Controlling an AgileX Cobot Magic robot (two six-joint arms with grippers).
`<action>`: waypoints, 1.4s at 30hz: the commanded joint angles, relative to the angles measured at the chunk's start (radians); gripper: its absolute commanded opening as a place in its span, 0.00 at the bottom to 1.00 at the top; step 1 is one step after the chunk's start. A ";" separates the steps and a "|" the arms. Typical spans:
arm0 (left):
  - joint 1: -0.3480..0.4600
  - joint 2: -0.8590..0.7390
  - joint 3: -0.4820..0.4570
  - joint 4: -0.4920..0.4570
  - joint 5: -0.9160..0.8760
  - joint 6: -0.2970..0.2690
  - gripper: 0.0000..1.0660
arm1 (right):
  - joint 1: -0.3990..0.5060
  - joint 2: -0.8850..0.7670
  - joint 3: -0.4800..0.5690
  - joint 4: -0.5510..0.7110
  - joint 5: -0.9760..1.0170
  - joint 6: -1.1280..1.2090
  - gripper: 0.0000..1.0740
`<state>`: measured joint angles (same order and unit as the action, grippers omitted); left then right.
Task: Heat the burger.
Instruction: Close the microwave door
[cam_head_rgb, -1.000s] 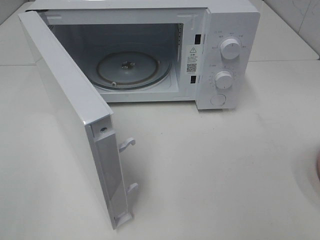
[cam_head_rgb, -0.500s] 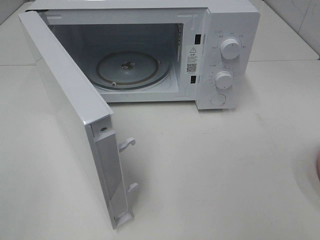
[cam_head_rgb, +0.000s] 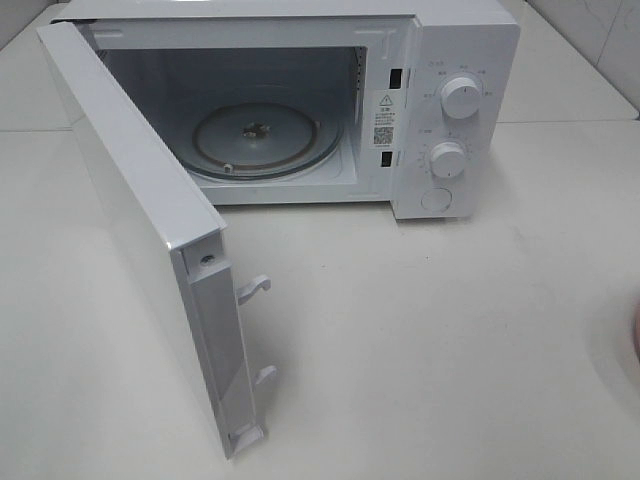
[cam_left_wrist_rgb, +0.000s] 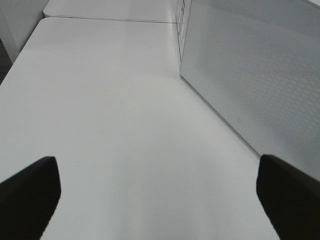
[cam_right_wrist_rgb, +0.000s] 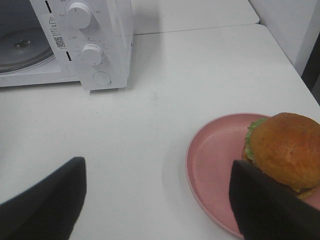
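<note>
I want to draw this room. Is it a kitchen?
Probably a kitchen-style test setup: an open white microwave with a glass turntable stands on a plain white table, and a burger waits on a pink plate.

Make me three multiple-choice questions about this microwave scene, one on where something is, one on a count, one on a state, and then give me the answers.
1. Where is the burger?
A. on the glass turntable
B. on the pink plate
C. on top of the microwave

2. How many round knobs are on the microwave's control panel?
A. one
B. two
C. four

3. What state is the microwave door in?
A. shut
B. swung wide open
C. taken off

Answers:
1. B: the right wrist view shows the burger sitting on the pink plate, on the table away from the microwave.
2. B: an upper knob and a lower knob sit one above the other.
3. B: the door stands open on its hinge, leaving the bare glass turntable in view.
</note>
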<state>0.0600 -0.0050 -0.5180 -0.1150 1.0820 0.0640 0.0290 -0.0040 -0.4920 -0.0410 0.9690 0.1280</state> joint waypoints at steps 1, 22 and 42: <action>0.002 -0.007 -0.016 -0.016 -0.035 -0.004 0.92 | -0.005 -0.026 0.001 0.001 -0.007 -0.011 0.71; 0.002 0.417 0.046 -0.070 -0.686 0.002 0.00 | -0.005 -0.026 0.001 0.001 -0.007 -0.011 0.71; 0.002 0.971 0.319 0.311 -1.732 -0.220 0.00 | -0.005 -0.026 0.001 0.001 -0.007 -0.011 0.71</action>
<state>0.0600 0.8980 -0.2020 0.0450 -0.5410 -0.0600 0.0290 -0.0040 -0.4920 -0.0410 0.9690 0.1280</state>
